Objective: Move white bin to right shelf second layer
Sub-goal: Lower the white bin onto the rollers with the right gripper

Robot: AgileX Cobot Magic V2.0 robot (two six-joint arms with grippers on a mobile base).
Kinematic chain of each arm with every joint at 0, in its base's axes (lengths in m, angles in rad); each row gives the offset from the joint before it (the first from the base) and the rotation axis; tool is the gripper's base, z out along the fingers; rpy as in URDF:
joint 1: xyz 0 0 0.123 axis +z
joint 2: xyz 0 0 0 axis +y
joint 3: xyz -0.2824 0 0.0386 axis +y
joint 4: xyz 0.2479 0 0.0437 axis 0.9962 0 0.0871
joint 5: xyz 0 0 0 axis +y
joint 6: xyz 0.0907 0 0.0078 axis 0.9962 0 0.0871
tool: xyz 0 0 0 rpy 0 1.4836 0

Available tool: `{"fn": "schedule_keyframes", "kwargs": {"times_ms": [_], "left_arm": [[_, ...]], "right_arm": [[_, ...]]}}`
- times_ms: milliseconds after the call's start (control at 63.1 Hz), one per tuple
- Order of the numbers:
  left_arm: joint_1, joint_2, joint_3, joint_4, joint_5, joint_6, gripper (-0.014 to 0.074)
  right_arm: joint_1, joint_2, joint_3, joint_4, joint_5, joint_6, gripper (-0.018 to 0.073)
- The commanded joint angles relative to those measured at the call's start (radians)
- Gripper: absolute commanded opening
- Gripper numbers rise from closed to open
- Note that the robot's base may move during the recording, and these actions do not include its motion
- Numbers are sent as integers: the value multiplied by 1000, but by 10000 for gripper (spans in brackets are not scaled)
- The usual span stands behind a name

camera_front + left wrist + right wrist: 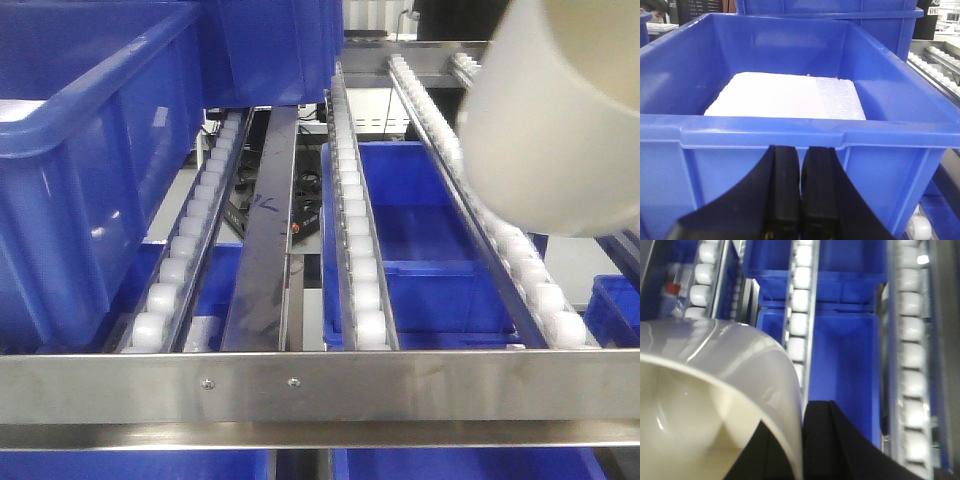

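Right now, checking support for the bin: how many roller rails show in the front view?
4: left rail beside the blue crate, middle rail, right rail under the white bin, and the far end of a fourth, mostly hidden by the bin. More may hide behind it.

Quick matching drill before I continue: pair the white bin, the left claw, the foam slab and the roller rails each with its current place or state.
Things:
1. white bin
2. left claw
3. foam slab
4. roller rails

States:
A. lying inside a blue crate
B. shut, empty, facing a crate wall
C. held up above the rails, gripped at its rim by the right claw
D. sloping steel, lined with white rollers

Pairs: 1-C, 2-B, 3-A, 4-D
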Motion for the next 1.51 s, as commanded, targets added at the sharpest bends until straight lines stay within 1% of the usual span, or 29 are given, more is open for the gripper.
{"fn": "schedule_keyframes", "kwargs": {"times_ms": [0,190,396,523,792,1489], "left_arm": [[-6,-3,37,-1,-84,-7,85],[-6,-3,37,-1,-84,-7,85],[-6,-3,37,-1,-84,-7,85],[-6,-3,37,-1,-84,-7,85],[-6,-3,37,-1,-84,-7,85],[-6,-3,37,-1,-84,-7,85]], "right_arm": [[15,44,-78,8,-70,2,49],[26,173,-126,8,-9,2,49],[26,248,-127,8,-7,2,49],[27,269,-127,8,-8,2,49],[66,311,-129,-5,-16,2,49],[66,380,-129,-7,-29,2,49]]}}
